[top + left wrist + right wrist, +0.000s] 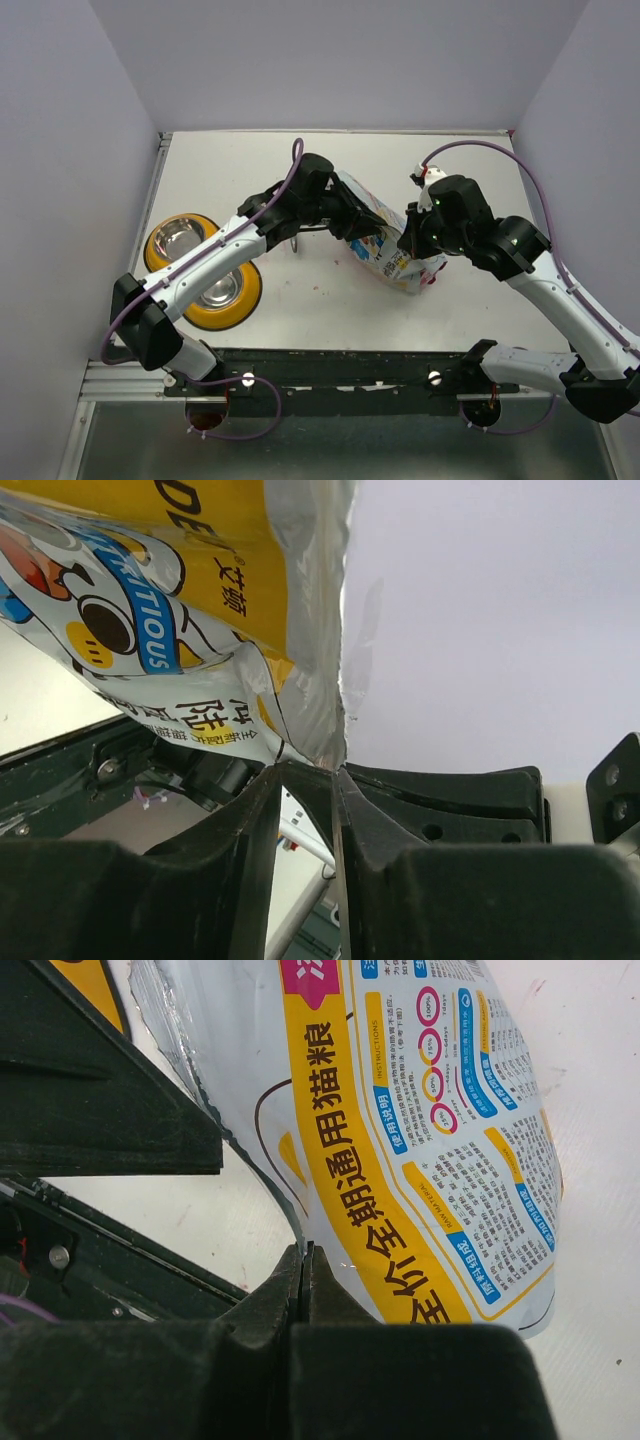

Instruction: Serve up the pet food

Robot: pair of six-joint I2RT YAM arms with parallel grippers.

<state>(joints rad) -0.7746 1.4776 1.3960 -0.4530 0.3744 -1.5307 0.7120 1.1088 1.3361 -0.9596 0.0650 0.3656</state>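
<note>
Right claw (304,1252) pinches the glossy, crinkled pet food bag (440,1160). Left wrist view shows its foil seam (320,630) inside left claw (308,775); grip unclear.

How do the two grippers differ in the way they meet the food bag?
The left gripper shows a slim gap at the pet food bag's silver edge; the right gripper is pinched shut on it. The left gripper faces the cartoon front, the right gripper the text-covered back. Both sit at the bag's edge.

Arms are angling toward each other, right gripper (304,1250) is clamping the bag (430,1160) edge at its tips, left gripper (308,770) is sitting slightly apart.
</note>
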